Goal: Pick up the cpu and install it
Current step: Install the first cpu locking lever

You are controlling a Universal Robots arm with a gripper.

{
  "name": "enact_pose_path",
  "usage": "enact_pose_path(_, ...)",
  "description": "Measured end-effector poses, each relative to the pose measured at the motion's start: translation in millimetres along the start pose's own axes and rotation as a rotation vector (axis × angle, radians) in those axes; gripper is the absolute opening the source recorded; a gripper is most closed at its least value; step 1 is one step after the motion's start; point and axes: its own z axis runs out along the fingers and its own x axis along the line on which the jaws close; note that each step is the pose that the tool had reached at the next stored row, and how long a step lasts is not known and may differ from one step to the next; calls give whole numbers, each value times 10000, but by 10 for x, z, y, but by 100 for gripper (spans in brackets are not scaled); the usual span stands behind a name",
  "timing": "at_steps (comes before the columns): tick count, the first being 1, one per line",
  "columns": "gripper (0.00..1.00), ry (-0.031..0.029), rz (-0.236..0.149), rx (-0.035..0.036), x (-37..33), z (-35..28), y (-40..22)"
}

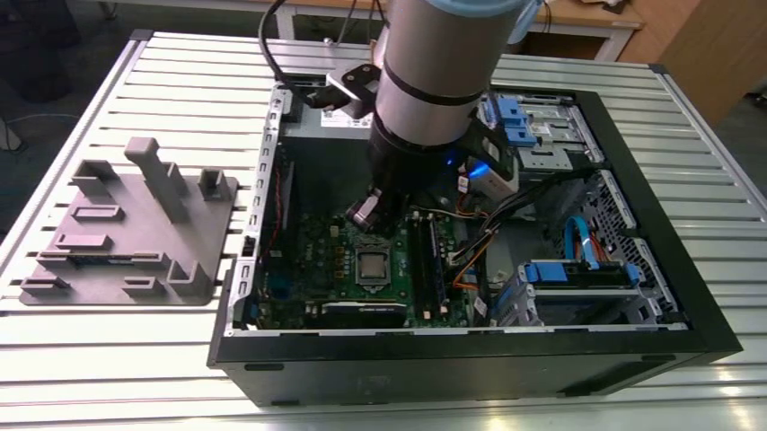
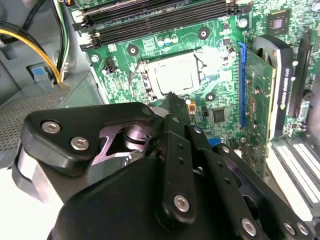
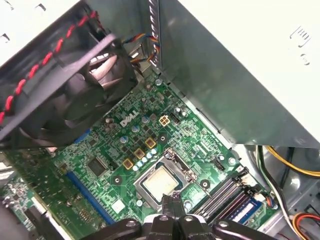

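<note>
- Hand: fingers together, holding nothing; tips near the socket edge, contact not discernible.
- Cpu: flat in the socket on the board, square to the frame.
- Handling, as judged: any press light, straight down, centred; keep off the frame and memory slots.
- Table: ribbed metal; carries the open case and a grey fixture beside it.
- Room: wooden furniture behind.
</note>
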Motion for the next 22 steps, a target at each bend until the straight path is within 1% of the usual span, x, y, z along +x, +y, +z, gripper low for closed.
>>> enact_pose_path(1, 10, -1, -1, 2, -1, -11, 1)
enact_pose_path(5, 10, -3, 2, 3, -15, -13, 17)
enact_pose_path(11, 10, -4, 0, 3, -100, 2, 94)
enact_pose_path(13, 10, -3, -1, 3, -124, 9, 106)
enact_pose_path(17, 10, -3, -1, 3, -186, 22, 107)
enact_pose_path(21, 10, -4, 0, 3, -251, 30, 150)
enact_pose_path(22, 10, -3, -2, 3, -266, 33, 153)
